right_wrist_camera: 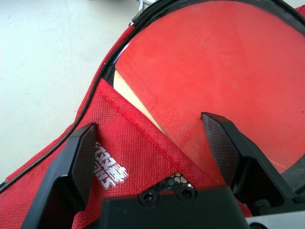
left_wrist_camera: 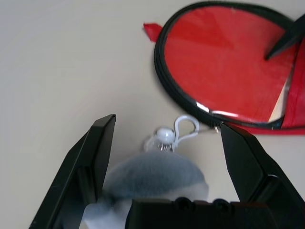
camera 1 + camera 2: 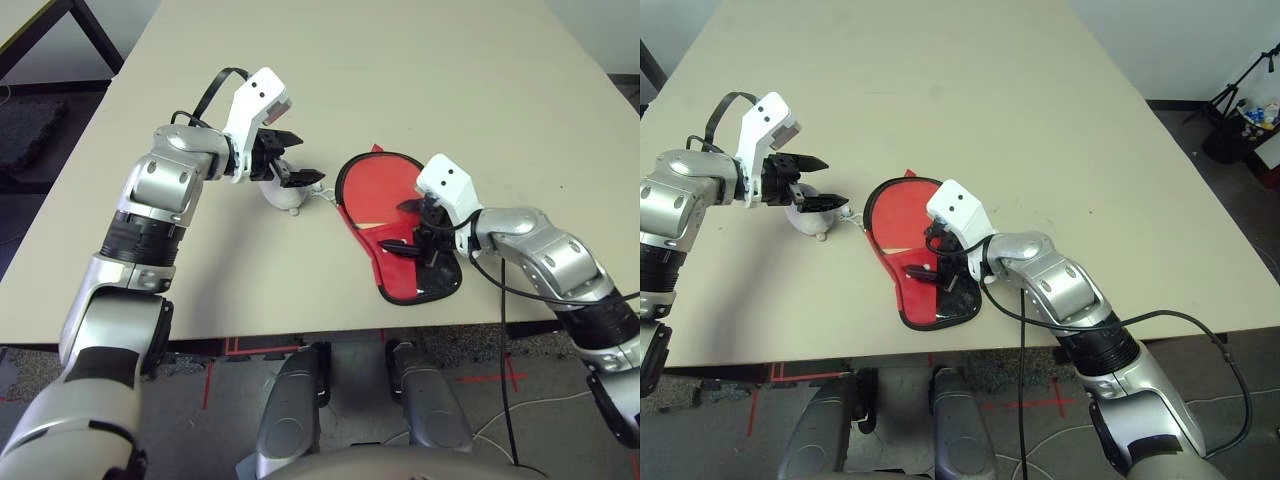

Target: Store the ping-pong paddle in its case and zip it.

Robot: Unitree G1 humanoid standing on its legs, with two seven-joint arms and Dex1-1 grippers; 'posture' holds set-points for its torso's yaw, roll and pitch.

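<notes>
While the case [image 3: 400, 235] lies flat on the tan table [image 3: 400, 80], near the front edge, the ping-pong paddle [image 1: 214, 71] sits inside it with its round red face showing. A red flap of the case with small white letters covers the lower part of the paddle, and a strip of light wood peeks out beside that flap. The black zip edge runs around the round end of the case. The right gripper [image 1: 157, 148] hangs just over the case with its two black fingers spread wide, one above the red flap and one above the red rubber; it looks like they are not pinching anything, but I cannot be sure if they touch the cloth. Off to the left of the case, the white fluffy pom-pom [image 3: 283, 192] rests on the table, joined to the zip by a thin white loop [image 2: 186, 128]. The left gripper [image 2: 167, 152] is right over the pom-pom, fingers spread wide on either side of it, not squeezing it.
</notes>
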